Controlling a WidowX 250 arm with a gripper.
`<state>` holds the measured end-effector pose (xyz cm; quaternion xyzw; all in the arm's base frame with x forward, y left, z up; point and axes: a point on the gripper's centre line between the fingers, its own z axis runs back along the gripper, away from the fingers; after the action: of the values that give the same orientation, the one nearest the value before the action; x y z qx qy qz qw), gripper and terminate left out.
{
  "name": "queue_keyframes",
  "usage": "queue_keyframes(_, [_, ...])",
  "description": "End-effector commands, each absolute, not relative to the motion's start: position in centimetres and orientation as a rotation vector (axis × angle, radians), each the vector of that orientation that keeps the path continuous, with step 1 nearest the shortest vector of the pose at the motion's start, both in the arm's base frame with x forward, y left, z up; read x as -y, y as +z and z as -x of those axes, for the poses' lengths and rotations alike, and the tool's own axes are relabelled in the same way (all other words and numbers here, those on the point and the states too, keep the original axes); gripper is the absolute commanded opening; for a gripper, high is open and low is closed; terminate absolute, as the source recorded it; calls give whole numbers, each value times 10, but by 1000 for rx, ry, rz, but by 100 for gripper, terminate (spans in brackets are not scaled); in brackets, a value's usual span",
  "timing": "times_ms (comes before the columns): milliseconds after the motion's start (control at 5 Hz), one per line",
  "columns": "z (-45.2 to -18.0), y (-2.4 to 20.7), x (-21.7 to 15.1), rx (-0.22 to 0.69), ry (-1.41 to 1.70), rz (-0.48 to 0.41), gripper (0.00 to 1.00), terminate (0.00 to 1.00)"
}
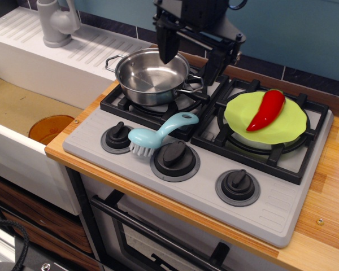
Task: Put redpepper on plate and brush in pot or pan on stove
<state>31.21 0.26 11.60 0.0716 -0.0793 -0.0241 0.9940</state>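
The red pepper (266, 110) lies on the lime-green plate (291, 125), which sits on the right burner of the grey stove (271, 209). The light-blue brush (158, 134) lies on the stove's front panel, between the left knob and the middle knob, bristles down. The steel pot (151, 75) stands empty on the left burner. My gripper (188, 59) hangs open and empty above the pot's right rim, one finger (166, 48) over the pot and the other (212, 69) to its right.
Three black knobs (238, 185) line the stove's front. A white sink basin with a grey tap (55, 22) lies to the left, with an orange disc (50, 127) in it. A wooden counter (327, 209) runs along the right edge.
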Motion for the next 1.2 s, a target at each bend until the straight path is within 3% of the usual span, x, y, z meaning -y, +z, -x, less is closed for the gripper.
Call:
queue_keyframes(0, [-303, 120, -10, 236, 7, -140, 100, 0])
queue_keyframes(1000, [-303, 72, -17, 286, 27, -76, 100, 0])
